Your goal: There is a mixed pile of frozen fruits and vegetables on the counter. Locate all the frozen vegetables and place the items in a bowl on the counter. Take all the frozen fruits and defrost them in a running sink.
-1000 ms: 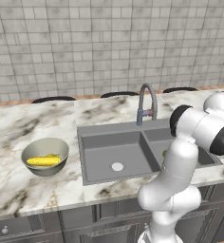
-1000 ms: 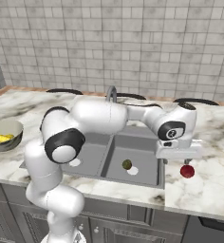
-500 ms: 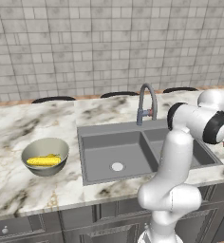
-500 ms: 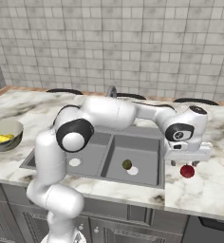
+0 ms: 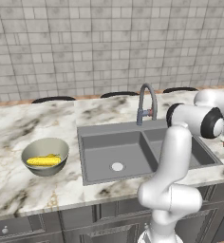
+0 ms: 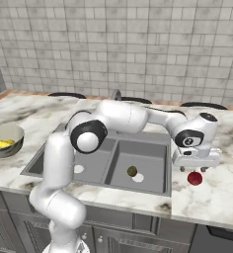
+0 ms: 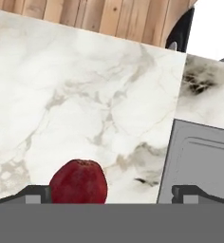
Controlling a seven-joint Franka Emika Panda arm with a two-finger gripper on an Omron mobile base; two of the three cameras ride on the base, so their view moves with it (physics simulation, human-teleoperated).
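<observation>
A sideways move marks the last second: the hand (image 6: 196, 165) has shifted to the right until it hangs just over the dark red fruit (image 6: 195, 178), right of the sink (image 6: 138, 148). Its jaws stand spread wide and hold nothing. That points to the pick of the last fruit being under way, with the closing of the grip not yet made.

The rest of the task looks well along. The corn cob (image 5: 44, 161) lies in the bowl (image 5: 45, 153), well left of the sink, and a small olive-brown fruit (image 6: 132, 171) already sits in the sink's right basin near the drain.

From the hand view, the dark red fruit (image 7: 79, 182) lies on the marble between the finger tips (image 7: 38, 193), off-centre and close to one of them, with the sink edge at the far side. A slight sideways correction seems needed before the jaws close.
</observation>
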